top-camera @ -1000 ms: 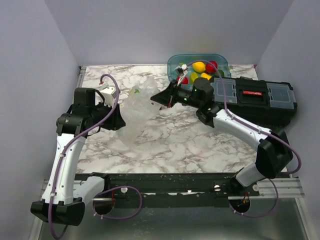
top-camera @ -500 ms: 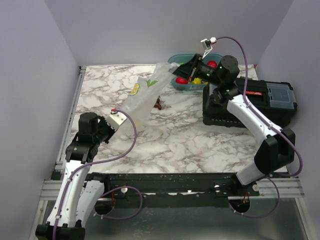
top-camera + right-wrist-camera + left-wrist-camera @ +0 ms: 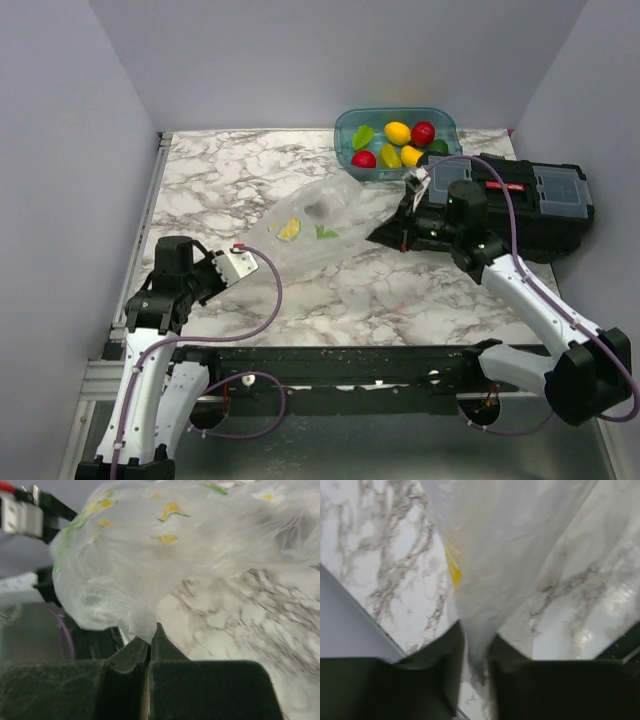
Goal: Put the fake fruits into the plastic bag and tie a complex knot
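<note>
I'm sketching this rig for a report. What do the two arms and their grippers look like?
Both arms match. The left arm and right arm have white tubular links between rounded black joints, with a thin purple cable looping along each. A small white block sits at the left wrist. The left gripper and right gripper have dark, matte, wedge-shaped fingers.

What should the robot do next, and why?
Probably the right gripper should let go of the plastic bag and reach toward the fake fruits: all visible ones lie in the teal tub, while both it and the left gripper pinch the bag.
</note>
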Tool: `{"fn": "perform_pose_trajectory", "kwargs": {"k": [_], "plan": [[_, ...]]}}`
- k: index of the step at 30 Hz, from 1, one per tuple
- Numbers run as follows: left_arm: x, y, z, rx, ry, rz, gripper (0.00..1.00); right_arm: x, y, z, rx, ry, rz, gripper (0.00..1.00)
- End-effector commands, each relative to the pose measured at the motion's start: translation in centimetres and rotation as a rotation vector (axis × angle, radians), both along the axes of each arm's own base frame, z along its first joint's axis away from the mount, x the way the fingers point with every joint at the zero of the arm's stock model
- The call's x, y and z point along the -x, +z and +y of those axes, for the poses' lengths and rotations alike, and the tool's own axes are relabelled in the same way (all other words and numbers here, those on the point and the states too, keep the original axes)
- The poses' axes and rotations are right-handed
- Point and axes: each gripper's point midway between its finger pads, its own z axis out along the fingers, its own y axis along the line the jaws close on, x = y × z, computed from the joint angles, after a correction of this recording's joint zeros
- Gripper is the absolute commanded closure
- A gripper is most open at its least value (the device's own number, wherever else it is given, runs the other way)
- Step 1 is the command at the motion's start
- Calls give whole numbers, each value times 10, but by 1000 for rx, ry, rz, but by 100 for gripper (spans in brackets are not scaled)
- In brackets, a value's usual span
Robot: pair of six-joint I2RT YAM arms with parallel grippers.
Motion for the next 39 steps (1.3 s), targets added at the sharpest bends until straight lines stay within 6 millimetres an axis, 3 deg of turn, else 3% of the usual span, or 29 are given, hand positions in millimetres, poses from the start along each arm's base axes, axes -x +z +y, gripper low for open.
{"fn": "perform_pose_trajectory", "kwargs": {"k": [1,2,4,5,8,12,14,18,24,27,33,36,39], "plan": [[65,-20,-28,43,-266,254,48,19,-72,-36,317,32,-171,99],[72,-15,-34,69,-291,270,33,21,-78,-40,354,45,-188,99],[76,-1,-45,134,-317,269,15,21,-90,-47,422,84,-238,99],[76,8,-50,166,-322,263,11,23,-95,-48,444,104,-250,99],[66,40,-68,302,-301,260,2,28,-103,-49,468,161,-299,99],[24,56,-79,443,-168,278,1,39,-113,-45,501,256,-377,97],[5,49,-82,469,-125,305,5,44,-123,-45,547,305,-397,93],[-24,12,-88,427,-75,374,19,43,-139,-55,631,333,-374,88],[-73,-41,-80,255,56,358,29,43,-149,-63,685,339,-384,90],[-96,-65,-62,157,165,364,34,44,-152,-66,701,355,-384,94],[-126,-124,-12,-47,326,469,62,52,-159,-77,762,402,-377,96],[-136,-129,-2,-17,373,515,69,60,-154,-76,749,431,-365,95],[-150,-111,3,34,397,481,71,68,-143,-70,697,455,-354,94]]}}
